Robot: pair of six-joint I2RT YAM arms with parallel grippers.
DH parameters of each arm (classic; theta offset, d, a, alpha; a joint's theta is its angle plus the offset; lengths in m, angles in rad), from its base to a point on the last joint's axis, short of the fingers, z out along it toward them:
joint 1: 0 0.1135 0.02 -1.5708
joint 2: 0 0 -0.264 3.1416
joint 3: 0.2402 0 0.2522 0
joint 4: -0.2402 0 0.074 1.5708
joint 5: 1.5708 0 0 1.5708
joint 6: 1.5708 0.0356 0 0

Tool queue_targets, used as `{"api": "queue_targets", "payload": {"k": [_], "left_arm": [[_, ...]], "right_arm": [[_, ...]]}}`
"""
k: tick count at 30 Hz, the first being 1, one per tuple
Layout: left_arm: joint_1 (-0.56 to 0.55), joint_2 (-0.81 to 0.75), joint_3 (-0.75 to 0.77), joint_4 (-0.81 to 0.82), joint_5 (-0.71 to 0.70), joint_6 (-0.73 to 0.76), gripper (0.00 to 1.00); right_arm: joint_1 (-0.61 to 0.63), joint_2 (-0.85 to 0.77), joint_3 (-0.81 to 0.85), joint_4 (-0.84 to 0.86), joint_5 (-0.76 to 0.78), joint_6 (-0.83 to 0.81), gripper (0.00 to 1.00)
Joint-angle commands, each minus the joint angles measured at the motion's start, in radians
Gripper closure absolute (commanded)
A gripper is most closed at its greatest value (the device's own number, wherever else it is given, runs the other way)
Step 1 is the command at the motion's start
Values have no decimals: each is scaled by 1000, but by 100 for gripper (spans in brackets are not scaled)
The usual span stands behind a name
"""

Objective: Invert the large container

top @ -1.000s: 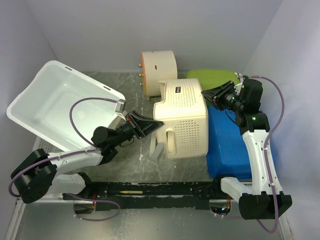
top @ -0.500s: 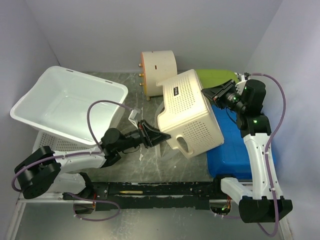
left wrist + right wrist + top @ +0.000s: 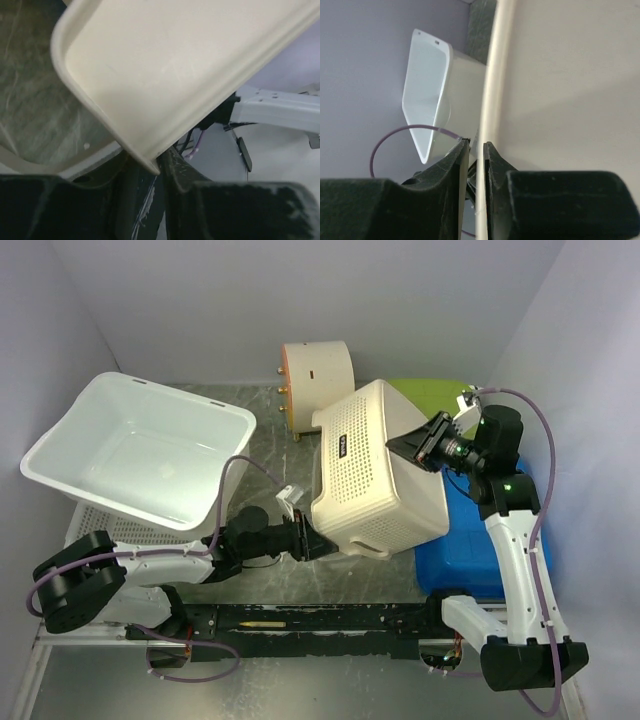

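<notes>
The large container (image 3: 375, 470) is a cream perforated basket, tilted steeply on its side above the middle of the table. My right gripper (image 3: 400, 448) is shut on its upper right rim; in the right wrist view that thin rim (image 3: 490, 75) runs between the fingers (image 3: 476, 150). My left gripper (image 3: 318, 543) sits at the basket's lower left corner. In the left wrist view the rim's rounded corner (image 3: 175, 65) dips between the fingertips (image 3: 152, 167), and the jaws stand slightly apart around it.
A big white tub (image 3: 140, 455) leans on a white perforated basket (image 3: 110, 525) at the left. A blue box (image 3: 470, 540) lies under the right arm, with a green object (image 3: 430, 395) behind it. A round cream drum (image 3: 315, 380) stands at the back.
The cream basket has rolled further over on its side, its base swinging up and left. The left gripper dropped low toward the lower corner and loosened. The white tub settled flatter.
</notes>
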Motion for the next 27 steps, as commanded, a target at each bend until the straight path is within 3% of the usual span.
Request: {"api": "queue_targets", "payload": {"k": [1, 5, 15, 22, 27], "left_arm": [[-24, -5, 11, -161, -33, 7, 62], [-30, -28, 29, -247, -70, 28, 56], [-34, -54, 71, -367, -115, 69, 31], [-41, -75, 113, -432, -106, 85, 25], [-71, -133, 202, -580, -140, 142, 21]], "right_arm": [[12, -13, -25, 31, -88, -46, 81], [12, -23, -87, 64, -95, -27, 80], [12, -21, -115, 86, -86, -28, 79], [13, -17, -120, 88, -86, -34, 77], [13, -5, -92, 60, -56, -63, 75]]}}
